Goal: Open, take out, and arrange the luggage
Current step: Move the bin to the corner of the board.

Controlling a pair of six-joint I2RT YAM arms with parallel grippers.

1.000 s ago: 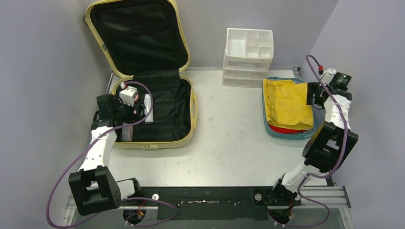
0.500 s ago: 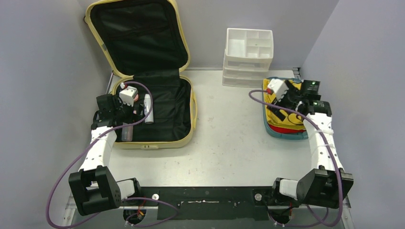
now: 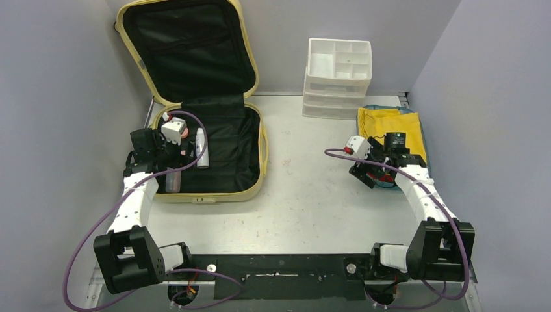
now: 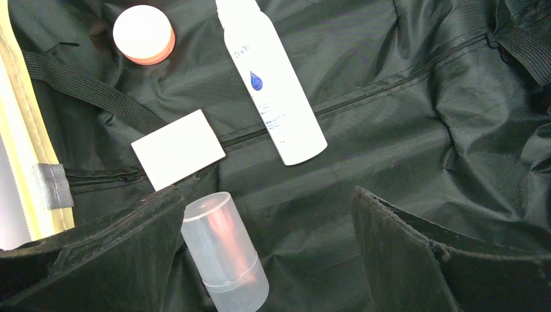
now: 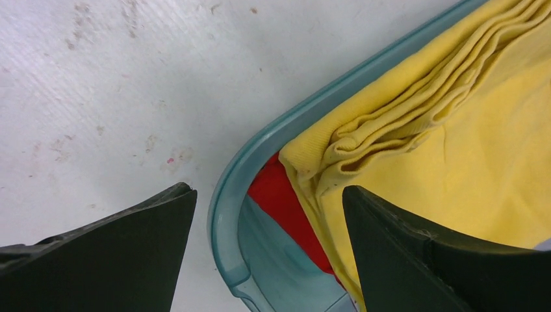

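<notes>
- right gripper (image 5: pixel 269 192), jaws apart and empty, swung from far side of tray (image 5: pixel 221 208) to its near-left corner
- left gripper (image 4: pixel 266 195), jaws wide, unmoved over luggage (image 3: pixel 263 142); white bottle (image 4: pixel 271 84) and more remain to unpack

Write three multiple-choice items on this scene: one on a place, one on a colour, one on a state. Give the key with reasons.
1. Where does the white bottle lie relative to the luggage?
A beside it
B inside it, on the black lining
C under it

2. What colour is the top cloth in the teal tray?
A yellow
B blue
C white

3. What state is the luggage in?
A zipped shut
B open, lid laid flat
C open, lid raised

Key:
1 B, since the left wrist view shows black lining all around the bottle.
2 A, since yellow folds lie over a red layer.
3 C, since the top view shows the lid raised behind the base.
</notes>
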